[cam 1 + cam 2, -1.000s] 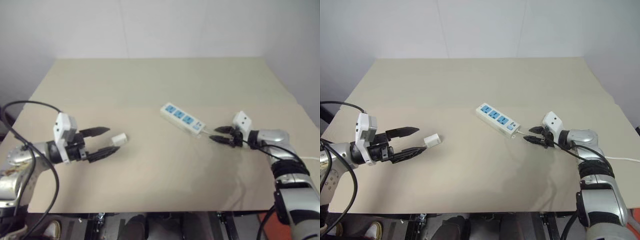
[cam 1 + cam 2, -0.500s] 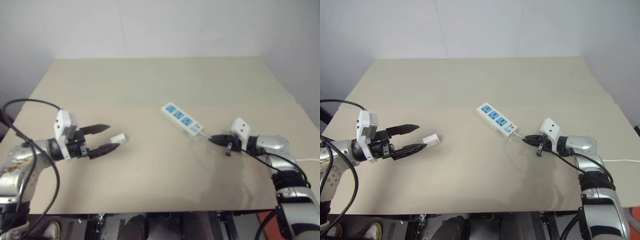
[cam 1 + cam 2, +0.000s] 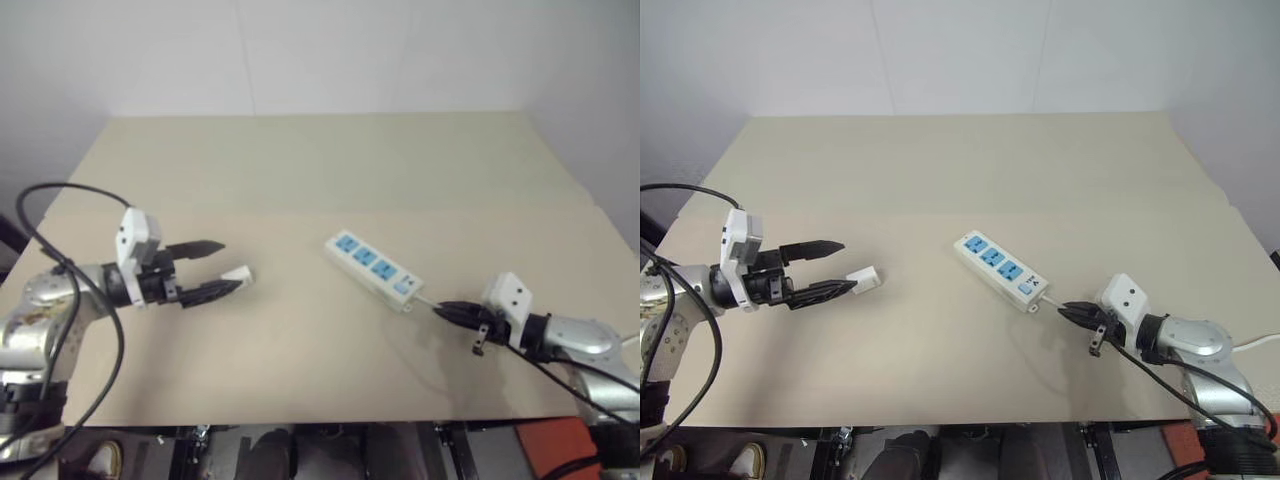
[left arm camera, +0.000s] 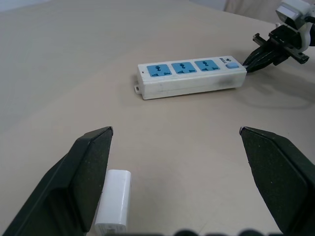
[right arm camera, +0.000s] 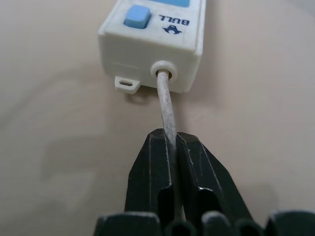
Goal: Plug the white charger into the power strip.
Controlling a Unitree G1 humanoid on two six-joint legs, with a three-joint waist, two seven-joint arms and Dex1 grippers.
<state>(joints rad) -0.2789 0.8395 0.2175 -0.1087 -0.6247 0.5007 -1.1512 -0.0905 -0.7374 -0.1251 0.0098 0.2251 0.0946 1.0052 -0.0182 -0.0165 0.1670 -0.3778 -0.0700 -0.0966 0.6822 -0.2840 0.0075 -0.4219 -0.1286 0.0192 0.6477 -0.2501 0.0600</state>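
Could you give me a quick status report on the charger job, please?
Left gripper open above the charger. Right gripper shut on the strip's cord. Power strip unplugged, outlets clear.

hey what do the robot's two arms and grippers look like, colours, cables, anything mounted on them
Both arms are silver metal with black joint sections, and loose black cables loop along them. The left gripper and the right gripper each have two black, tapering fingers; the left wrist view shows the left fingers as matte, wedge-shaped pads. A boxy white camera module is mounted behind each gripper.
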